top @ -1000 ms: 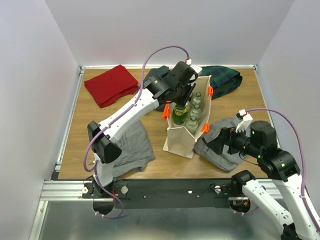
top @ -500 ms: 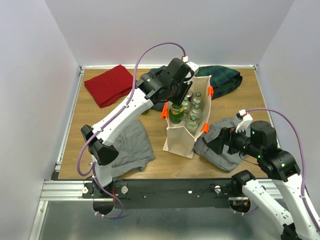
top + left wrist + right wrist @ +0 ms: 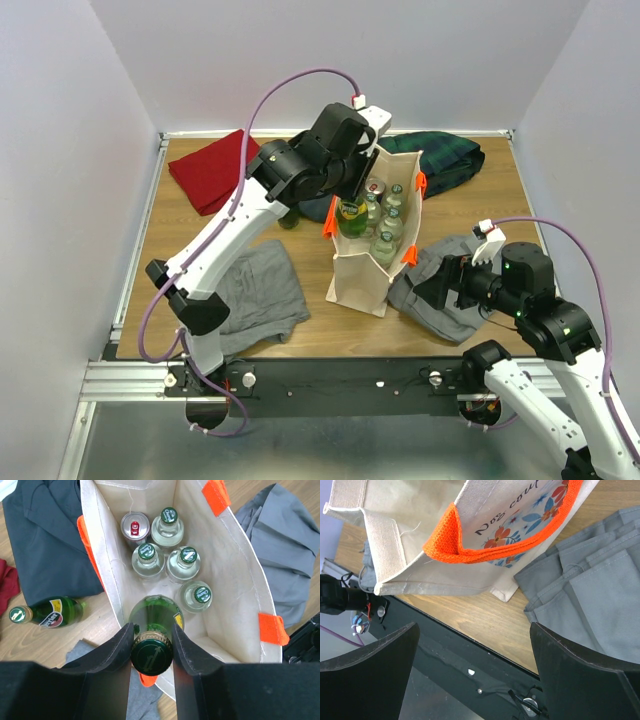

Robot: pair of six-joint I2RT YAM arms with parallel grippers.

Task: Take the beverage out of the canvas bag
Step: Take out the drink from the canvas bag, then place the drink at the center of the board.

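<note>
Left jaws clamped on neck of green bottle (image 3: 155, 614), just under cap. Bottle upright at mouth of bag (image 3: 235, 560), close to rim. Clear bottles (image 3: 183, 566) and can (image 3: 135, 527) deeper inside. Right jaws spread wide, empty, beside bag's lower wall. Bottle likely glass: heavy, smooth, breakable. Grip under cap lip seems safest; lift straight, clear of neighbours and handle (image 3: 216, 494).

Folded clothes (image 3: 205, 172) on wooden table (image 3: 503, 213)

beige canvas bag (image 3: 358, 282) with orange handles (image 3: 272, 629) and floral print (image 3: 530, 517), green bottle (image 3: 152, 609), red cloth (image 3: 205, 170), dark tartan cloth (image 3: 450, 160)
</note>
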